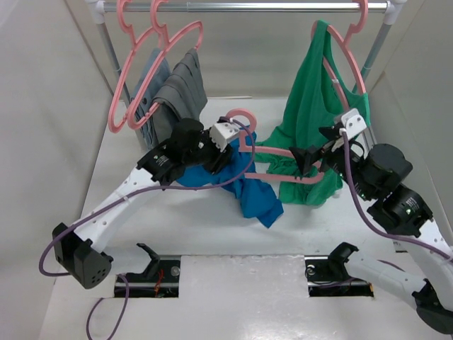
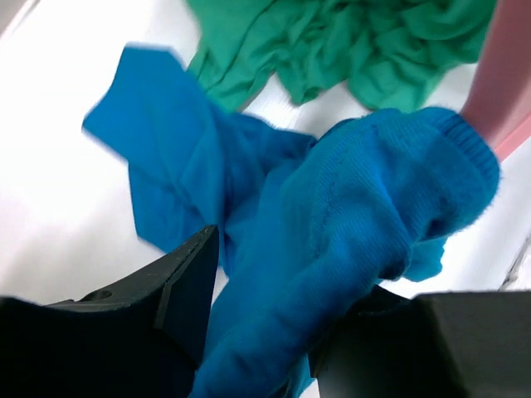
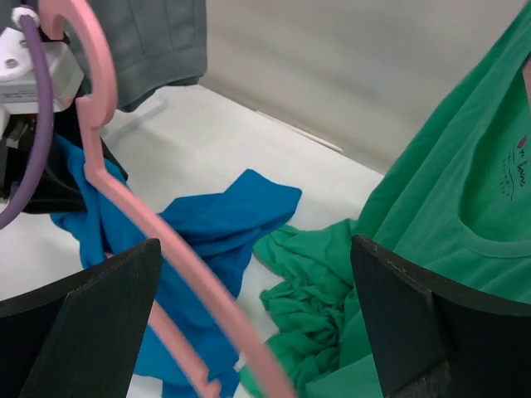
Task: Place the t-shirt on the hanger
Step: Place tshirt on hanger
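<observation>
The t-shirt (image 1: 251, 191) sits near the middle of the bench (image 1: 212, 234). One bunch of it is raised, and the rest trails down toward the near edge, where it lies crumpled on the surface. The left end effector (image 2: 278, 332) is clamped on that raised bunch. Its wrist view shows blue fabric packed between the fingers, with a ribbed hem or collar edge bulging out beyond them.

The hanger (image 3: 137, 211) lies just to the right of the shirt. Its hook is beside the left end effector, and its long axis slants across the bench toward the right arm. One shoulder passes between the fingers of the right end effector (image 3: 255, 274), whose jaws stand wide apart and touch nothing. I cannot tell what is bearing the hanger.

The left arm is nearer the shirt and the right arm is nearer the hanger's far shoulder. My judgement is that the shirt's opening needs to travel rightward along that axis.

The green top (image 3: 465, 191) hangs behind, its hem pooled on the bench close by, and could snag.
</observation>
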Available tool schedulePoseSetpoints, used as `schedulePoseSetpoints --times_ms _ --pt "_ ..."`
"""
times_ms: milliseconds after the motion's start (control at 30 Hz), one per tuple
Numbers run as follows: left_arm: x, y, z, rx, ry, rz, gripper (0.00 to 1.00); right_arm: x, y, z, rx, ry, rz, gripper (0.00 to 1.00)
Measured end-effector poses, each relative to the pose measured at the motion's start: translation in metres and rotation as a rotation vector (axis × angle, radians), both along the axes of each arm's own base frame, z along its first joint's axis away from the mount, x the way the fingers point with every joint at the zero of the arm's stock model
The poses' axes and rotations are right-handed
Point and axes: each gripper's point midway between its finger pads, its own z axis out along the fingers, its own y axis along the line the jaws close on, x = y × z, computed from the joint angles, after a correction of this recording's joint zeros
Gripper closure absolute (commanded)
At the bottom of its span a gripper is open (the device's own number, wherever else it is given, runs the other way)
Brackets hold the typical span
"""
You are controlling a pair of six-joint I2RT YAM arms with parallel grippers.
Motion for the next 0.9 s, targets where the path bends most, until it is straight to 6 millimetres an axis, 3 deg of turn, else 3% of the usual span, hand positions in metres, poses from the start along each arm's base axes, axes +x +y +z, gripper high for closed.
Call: schedulePoseSetpoints --times_ms 200,433,500,600,767,900 --pt "0.010 0.028 -0.005 -0.022 0.056 0.205 1.00 -0.002 0.016 -0.008 -0.019 0.031 0.071 0.00" --pt "0.021 0.068 -0.037 -0.017 0.191 0.420 1.00 -0.012 0.082 -0.040 -0.167 0.157 0.250 0.00" --pt "0.023 0.073 -0.041 -0.018 0.212 0.455 1.00 -0.009 0.102 -0.064 -0.245 0.223 0.271 0.00" --pt "0.024 0.076 -0.041 -0.028 0.221 0.477 1.00 -0.005 0.121 -0.123 -0.358 0.338 0.293 0.00" --pt "0.034 0.089 -0.044 -0.034 0.228 0.537 1.00 -0.036 0.124 -0.234 -0.519 0.511 0.342 0.05" --pt "0.039 0.093 -0.046 -0.031 0.229 0.562 1.00 -0.044 0.130 -0.275 -0.501 0.519 0.340 0.10"
